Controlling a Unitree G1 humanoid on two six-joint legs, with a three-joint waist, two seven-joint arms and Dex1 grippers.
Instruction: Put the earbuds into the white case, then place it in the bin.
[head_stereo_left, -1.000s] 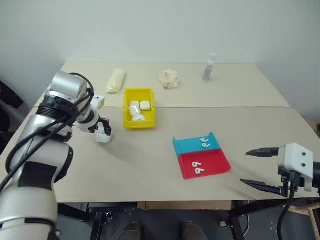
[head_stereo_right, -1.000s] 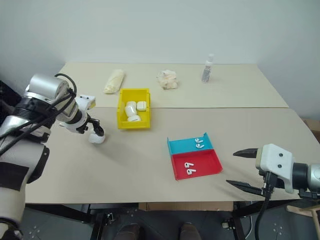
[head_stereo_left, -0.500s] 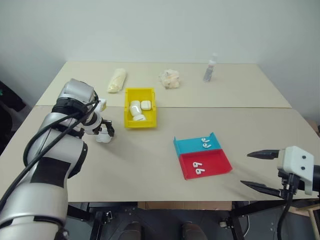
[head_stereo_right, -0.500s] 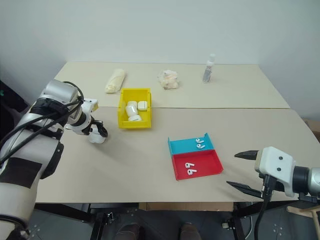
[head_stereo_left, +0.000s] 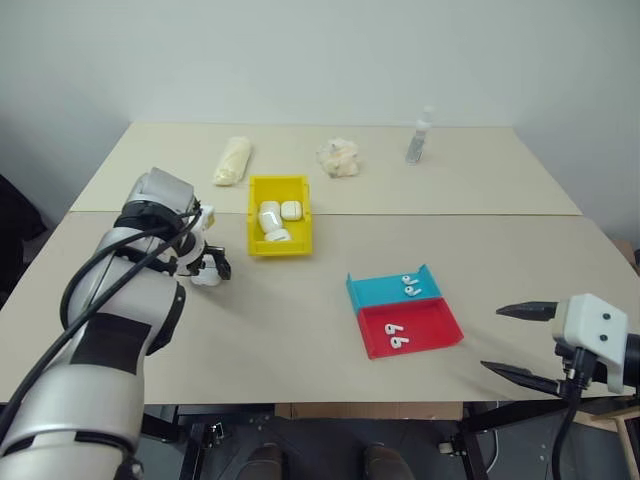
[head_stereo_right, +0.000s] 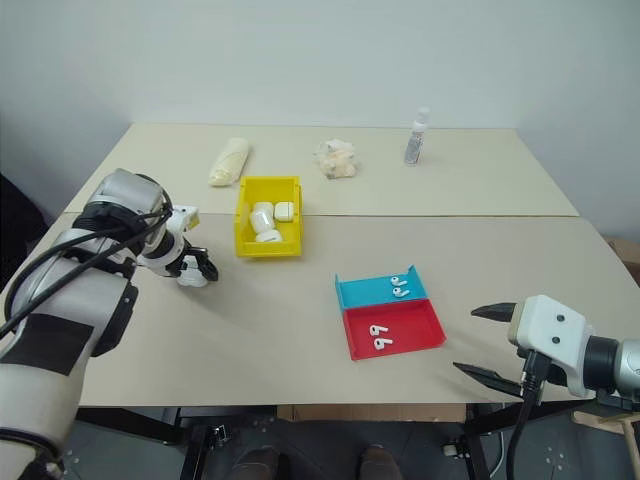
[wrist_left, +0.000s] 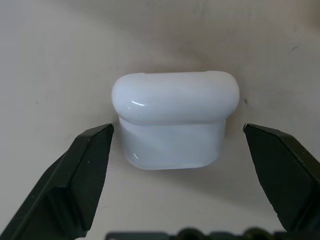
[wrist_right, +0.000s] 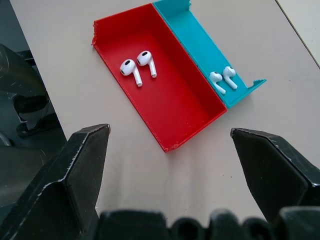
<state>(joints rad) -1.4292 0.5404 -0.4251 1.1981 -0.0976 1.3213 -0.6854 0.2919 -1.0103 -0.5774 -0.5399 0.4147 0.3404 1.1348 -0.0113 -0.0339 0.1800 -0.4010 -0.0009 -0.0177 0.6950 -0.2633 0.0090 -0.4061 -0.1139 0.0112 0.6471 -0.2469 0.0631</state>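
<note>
White and glossy, the white case (wrist_left: 175, 120) lies on the beige table (head_stereo_left: 300, 330) toward its left edge, just beside the yellow bin (head_stereo_left: 278, 217), with its lid down as far as the left wrist view shows. The left gripper (wrist_left: 177, 150) hangs over it, pointing steeply down, its two black fingers spread wide on either side of the case with a gap on each side, so nothing is gripped yet. The bin already holds three identical cases (head_stereo_left: 273, 221).

Two pairs of earbuds sit in a flat tray nearer the table's right front corner: one pair in the red half (wrist_right: 138, 65), the other in the blue half (wrist_right: 222, 79). The right gripper (head_stereo_right: 490, 342) hovers off the table's front right corner, jaws wide apart and empty, aimed toward the tray.

My reading is that the left arm is about to take hold of the case. The smooth, rounded shell looks slippery; if the fingers close off-centre or too high on the curved lid, it may squirt out and skid across the table or toward the bin. A grip that clamps across the lid could also stop it from being flipped open for the earbuds. The earbuds themselves are tiny, and wide fingers could flick one out of the shallow tray.
</note>
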